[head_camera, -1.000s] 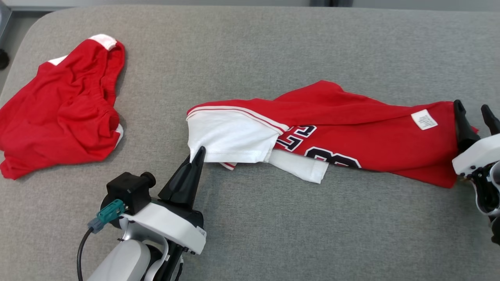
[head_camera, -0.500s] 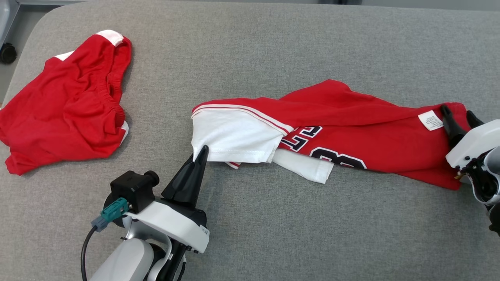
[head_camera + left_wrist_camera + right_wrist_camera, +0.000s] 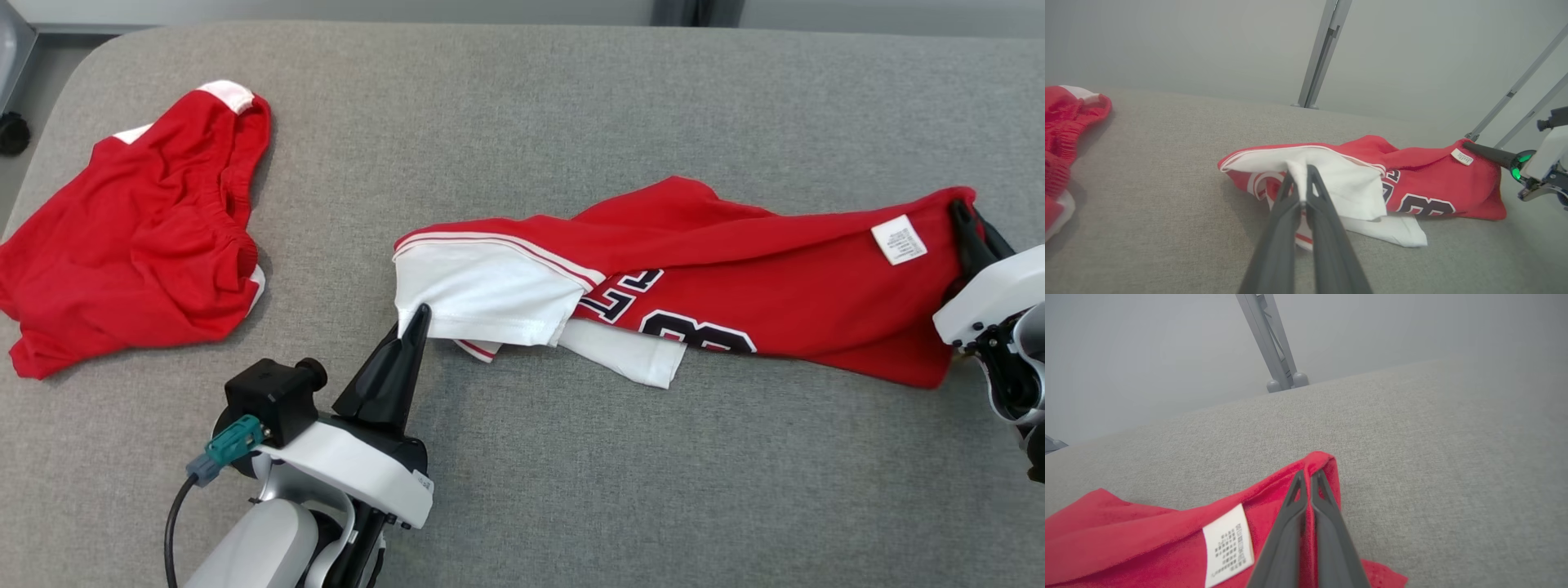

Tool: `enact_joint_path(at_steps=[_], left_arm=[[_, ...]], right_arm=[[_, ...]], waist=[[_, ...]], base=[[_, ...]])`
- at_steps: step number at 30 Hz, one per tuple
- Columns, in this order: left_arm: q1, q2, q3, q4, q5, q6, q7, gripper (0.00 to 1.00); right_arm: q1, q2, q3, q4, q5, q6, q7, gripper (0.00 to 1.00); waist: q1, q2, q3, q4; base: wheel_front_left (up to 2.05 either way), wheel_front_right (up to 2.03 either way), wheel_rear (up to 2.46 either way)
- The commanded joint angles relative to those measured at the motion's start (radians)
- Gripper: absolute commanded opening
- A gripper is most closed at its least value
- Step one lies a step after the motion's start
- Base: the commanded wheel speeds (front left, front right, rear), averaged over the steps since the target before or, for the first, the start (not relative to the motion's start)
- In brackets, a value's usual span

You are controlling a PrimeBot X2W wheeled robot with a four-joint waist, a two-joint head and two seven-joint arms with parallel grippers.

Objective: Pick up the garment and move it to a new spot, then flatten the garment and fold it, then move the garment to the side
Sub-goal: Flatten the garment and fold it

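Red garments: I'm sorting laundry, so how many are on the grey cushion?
2. The numbered jersey stretches from the middle to the right; the red shorts lie crumpled at the far left. Something small could hide under their folds.

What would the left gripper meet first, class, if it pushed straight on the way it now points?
The left gripper, jaws shut on the red-and-white fabric jersey, would probably meet that jersey's white sleeve first, since it lies directly ahead. Depth beyond the sleeve is unclear.

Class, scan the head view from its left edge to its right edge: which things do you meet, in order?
In order: red shorts → left gripper → red jersey → right gripper.
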Motion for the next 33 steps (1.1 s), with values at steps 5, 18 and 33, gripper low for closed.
enact_joint_path(at_steps=[5, 18, 33], left_arm=[[0.013, 0.010, 0.018, -0.001, -0.009, 0.006, -0.027, 0.00], [0.064, 0.057, 0.088, -0.072, -0.045, 0.039, -0.050, 0.00], [-0.047, 0.117, 0.164, -0.272, -0.094, 0.040, 0.025, 0.00]], right_arm=[[0.010, -0.026, 0.000, -0.055, -0.008, 0.002, -0.049, 0.00], [0.287, 0.012, -0.346, -0.510, -0.234, 0.001, -0.051, 0.00], [0.441, 0.016, -0.431, -0.855, -0.248, 0.001, -0.049, 0.00]], waist=[[0.0000, 0.0000, -0.039, -0.023], [0.0000, 0.0000, -0.137, -0.092], [0.0000, 0.0000, -0.138, -0.128]], base=[[0.00, 0.00, 0.00], [0.00, 0.00, 0.00], [0.00, 0.00, 0.00]])
